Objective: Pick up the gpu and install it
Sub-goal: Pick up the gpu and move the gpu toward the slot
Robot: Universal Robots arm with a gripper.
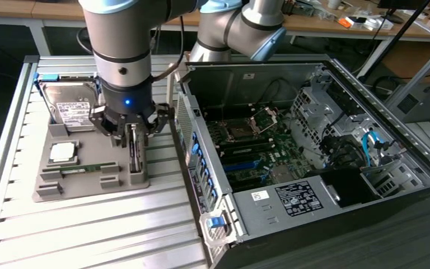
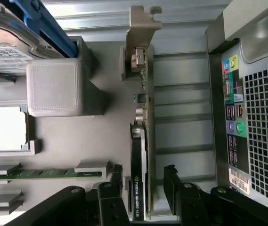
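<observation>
My gripper (image 1: 132, 139) is released, jaws spread on either side of the gpu (image 2: 138, 155) with a gap on each side. The gpu stands on edge in a slot of the grey parts holder (image 1: 88, 185), beside the open computer case (image 1: 237, 84).

Grey tray (image 1: 80, 190) w/ HDD (image 1: 71, 109), CPU (image 1: 63, 150), RAM stick (image 1: 80, 167); open PC case (image 1: 230, 84) beside it.
</observation>
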